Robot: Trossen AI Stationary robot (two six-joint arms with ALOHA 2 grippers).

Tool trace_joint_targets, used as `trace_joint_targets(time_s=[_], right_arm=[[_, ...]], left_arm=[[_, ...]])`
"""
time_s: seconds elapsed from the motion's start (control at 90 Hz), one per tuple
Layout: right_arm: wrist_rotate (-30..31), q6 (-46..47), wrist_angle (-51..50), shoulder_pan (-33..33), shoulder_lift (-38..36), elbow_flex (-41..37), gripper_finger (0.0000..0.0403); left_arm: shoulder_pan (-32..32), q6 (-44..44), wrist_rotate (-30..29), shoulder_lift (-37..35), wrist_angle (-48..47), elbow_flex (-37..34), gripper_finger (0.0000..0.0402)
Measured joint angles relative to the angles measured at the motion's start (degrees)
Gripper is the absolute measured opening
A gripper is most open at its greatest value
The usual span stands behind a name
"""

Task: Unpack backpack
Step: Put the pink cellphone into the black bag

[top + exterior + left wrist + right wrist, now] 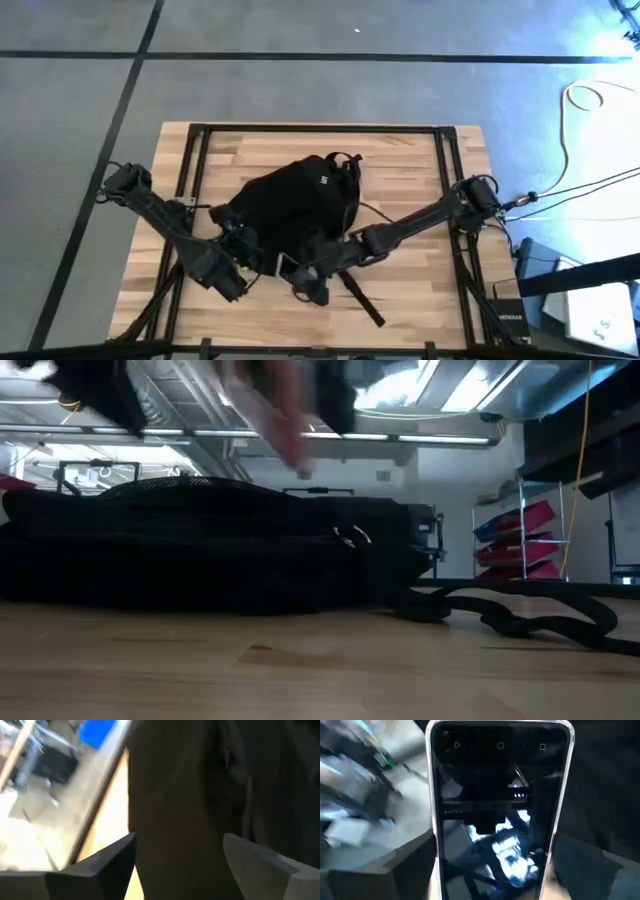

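The black backpack [300, 200] lies flat on the wooden table [420, 160], its straps [520, 610] trailing toward the near right. My right gripper [300, 280] is at the backpack's near edge, shut on a dark-screened phone [500, 820] with a silver rim; the high view shows the phone as a pale slab [288, 266]. My left gripper [235, 265] is at the backpack's near left corner. It is open, and black fabric [180, 820] fills the gap between its fingers. My right gripper pinches the phone by its two long edges [436, 870], near one short end, between its two fingers. The rest of the phone sticks out ahead of the fingers, screen toward the wrist camera. My left gripper's fingers [100, 867] flank the backpack fabric; I cannot tell whether they touch it.
A black metal frame [190, 160] runs along the table's left, far and right sides. Bare wood shows at the far left and far right corners and along the near edge [300, 670]. Cables [580, 180] lie on the floor to the right.
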Motion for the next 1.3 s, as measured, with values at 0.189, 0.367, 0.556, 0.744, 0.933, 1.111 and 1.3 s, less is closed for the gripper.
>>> trace_joint_targets(time_s=[0.189,0.367,0.556,0.744,0.933,1.111,1.3], right_arm=[[8.45,-5.52,10.34,-3.15,0.15,0.05,0.034],[16.12,-8.74,15.88,-6.75,3.12,0.08,0.034],[22.0,-7.26,17.39,-7.64,7.75,-0.03,0.034],[22.54,-7.23,19.74,-7.49,10.12,-0.03,0.034],[20.21,-6.63,18.4,-6.07,9.74,-0.05,0.034],[-2.08,-0.63,9.29,-6.98,6.51,0.16,0.034],[-14.79,0.84,-10.73,-10.94,6.17,6.01,0.034]], left_arm=[[-2.52,-1.03,9.1,-0.13,8.24,-5.48,0.028],[-4.2,2.93,11.49,-0.28,25.42,-10.93,0.028],[-4.2,7.67,15.1,-0.28,38.89,-17.05,0.028],[-4.71,3.25,13.57,-0.28,39.59,-19.53,0.028],[-6.15,0.48,6.16,-0.28,40.58,-20.14,0.028],[-6.06,0.97,4.49,-0.28,40.61,-20.14,0.028],[-6.08,1.51,1.45,-0.28,41.13,-20.14,0.028]])
